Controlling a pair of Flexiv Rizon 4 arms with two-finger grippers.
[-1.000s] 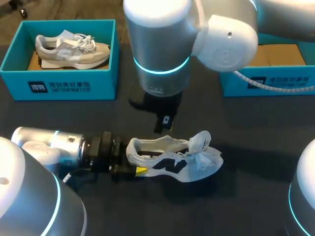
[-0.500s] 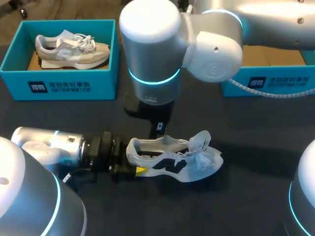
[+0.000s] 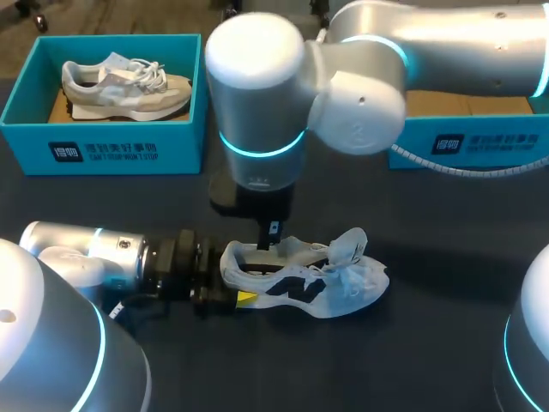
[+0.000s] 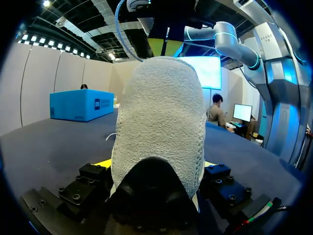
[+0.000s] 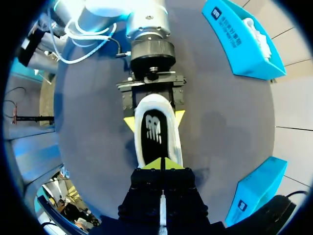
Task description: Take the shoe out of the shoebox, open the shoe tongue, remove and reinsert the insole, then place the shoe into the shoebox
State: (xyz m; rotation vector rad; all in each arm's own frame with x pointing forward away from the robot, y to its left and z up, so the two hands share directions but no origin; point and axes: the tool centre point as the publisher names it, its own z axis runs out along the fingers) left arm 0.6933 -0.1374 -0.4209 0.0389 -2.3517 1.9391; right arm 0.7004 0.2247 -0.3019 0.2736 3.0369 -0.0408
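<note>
Moved: right arm [image 3: 257, 86] came down and left. Its right gripper [image 5: 163, 165] hangs over the insole [image 5: 155, 131], jaws together. Left gripper [image 5: 154, 120] clamps the heel of the white shoe [image 3: 330, 283], mid desk [image 3: 446, 240]. Two shoes, two shoeboxes: grey shoe [image 3: 120, 86] in far-left shoebox [image 3: 103, 150]; far-right shoebox [image 3: 480, 142] partly behind the arm.

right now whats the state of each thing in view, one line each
white shoe: on table, heel gripped
insole: inside the shoe
left gripper: shut on white shoe
right gripper: shut, over the shoe's opening
left shoebox: open, holding grey shoe
right shoebox: open, largely hidden
</note>
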